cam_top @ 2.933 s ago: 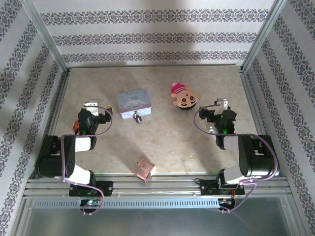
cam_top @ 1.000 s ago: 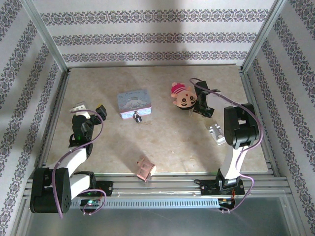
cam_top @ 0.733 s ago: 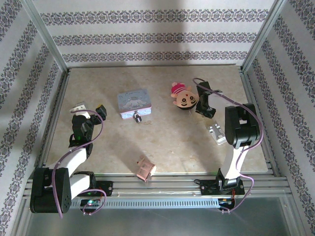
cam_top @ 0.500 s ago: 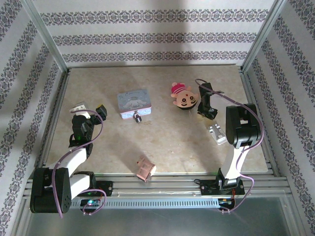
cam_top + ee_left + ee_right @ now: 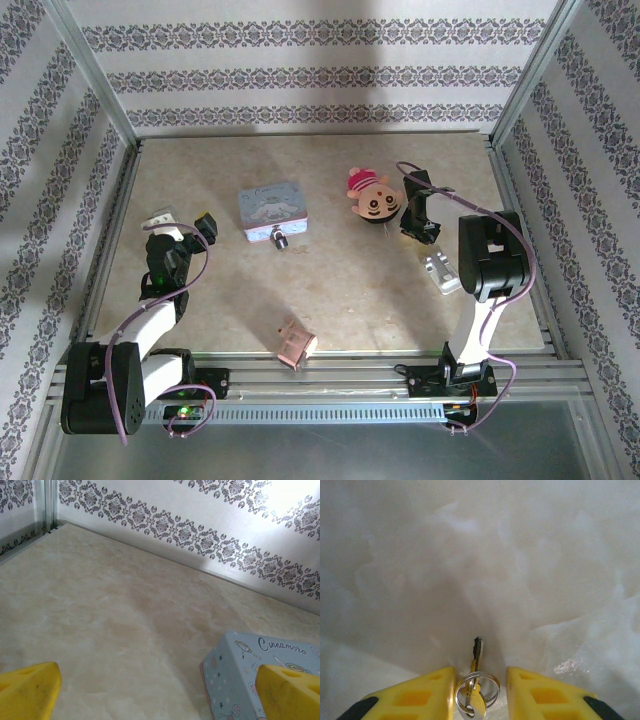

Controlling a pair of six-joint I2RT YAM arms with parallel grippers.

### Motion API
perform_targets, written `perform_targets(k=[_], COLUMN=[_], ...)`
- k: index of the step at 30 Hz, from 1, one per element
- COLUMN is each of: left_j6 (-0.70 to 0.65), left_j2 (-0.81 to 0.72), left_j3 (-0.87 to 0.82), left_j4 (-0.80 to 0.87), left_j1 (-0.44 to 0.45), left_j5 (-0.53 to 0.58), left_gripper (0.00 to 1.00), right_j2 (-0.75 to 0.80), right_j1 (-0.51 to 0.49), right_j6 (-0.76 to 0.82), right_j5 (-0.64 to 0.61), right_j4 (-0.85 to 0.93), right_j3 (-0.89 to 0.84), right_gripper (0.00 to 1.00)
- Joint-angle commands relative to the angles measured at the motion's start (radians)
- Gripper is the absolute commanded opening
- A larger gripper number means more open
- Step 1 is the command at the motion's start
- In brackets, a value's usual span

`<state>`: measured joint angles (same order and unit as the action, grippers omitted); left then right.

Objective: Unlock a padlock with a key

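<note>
A key (image 5: 476, 677) on a silver split ring lies on the table between the yellow fingers of my right gripper (image 5: 480, 690). The left finger touches the ring and a gap remains on the right, so the jaws stand partly closed and open around it. From above, my right gripper (image 5: 419, 222) points down just right of the plush toy. The tiny dark padlock (image 5: 279, 240) lies in front of the pale-blue tin (image 5: 272, 209). My left gripper (image 5: 183, 222) hovers open at the left, well apart from the padlock, its yellow fingertips (image 5: 30, 692) spread wide with nothing between them.
A pink plush toy (image 5: 374, 200) lies beside the right gripper. The tin's corner (image 5: 240, 675) sits close to the left gripper's right finger. A pinkish-copper boxy object (image 5: 295, 343) rests near the front edge. Metal frame rails and patterned walls enclose the table.
The right gripper has shifted slightly toward the near side beside the plush toy, and its jaws have narrowed. The left arm has risen and shifted slightly sideways.
</note>
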<state>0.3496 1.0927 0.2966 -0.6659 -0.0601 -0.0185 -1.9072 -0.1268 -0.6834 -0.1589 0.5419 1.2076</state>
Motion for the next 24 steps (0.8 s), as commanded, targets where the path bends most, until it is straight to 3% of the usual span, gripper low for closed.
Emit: perform_targets(k=[1, 24], left_j6=[0.022, 0.029], left_j2=[-0.016, -0.011], left_j3=[0.003, -0.002], left_j4=[-0.038, -0.046], left_j1=[0.003, 0.003], left_j5=[0.000, 0.002], left_gripper=[0.99, 0.99], right_j2=[-0.003, 0.063], right_j1=[-0.002, -0.023], right_j6=[-0.015, -0.018], right_j5=[0.003, -0.005], right_j4=[0.009, 0.020], right_j3=[-0.010, -0.026], right_gripper=[0.29, 0.21])
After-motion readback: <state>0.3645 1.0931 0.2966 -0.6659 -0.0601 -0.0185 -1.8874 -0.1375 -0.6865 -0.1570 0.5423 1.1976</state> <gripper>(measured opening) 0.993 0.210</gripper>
